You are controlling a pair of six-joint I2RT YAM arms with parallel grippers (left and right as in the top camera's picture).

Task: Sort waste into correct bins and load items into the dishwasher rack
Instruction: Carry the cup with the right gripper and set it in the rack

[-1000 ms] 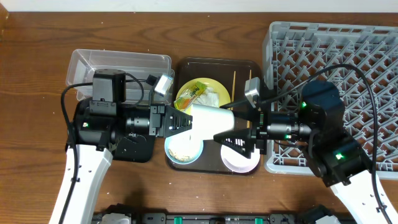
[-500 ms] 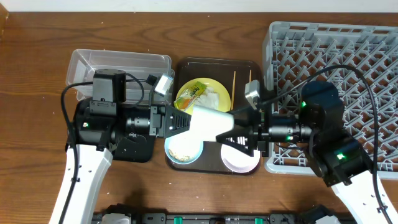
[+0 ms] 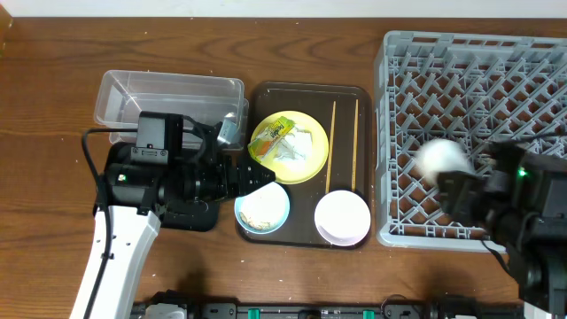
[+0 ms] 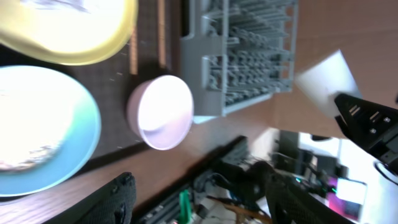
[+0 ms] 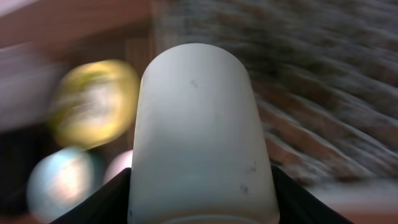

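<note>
The right gripper (image 5: 199,183) was pinching a white cup (image 5: 199,124) by its sides, up above the dishwasher rack (image 3: 469,53). The cup looked smooth, hard and light, so I think it could slip. Holding it round the middle seemed best. The rack's pegs were bare, with lots of room. The left gripper (image 3: 260,174) was spread wide and empty near the light blue bowl (image 3: 262,209), over the brown wooden bench (image 3: 53,71).

A dark brown wooden surface (image 3: 53,106) with visible grain fills the overhead view under soft, even light. A pale strip (image 3: 221,7) runs along its far edge, and a black rail (image 3: 292,311) with green clips lines the near edge. In the left wrist view, dim clutter (image 4: 249,180) and a bright patch (image 4: 320,146) lie beyond the surface.
</note>
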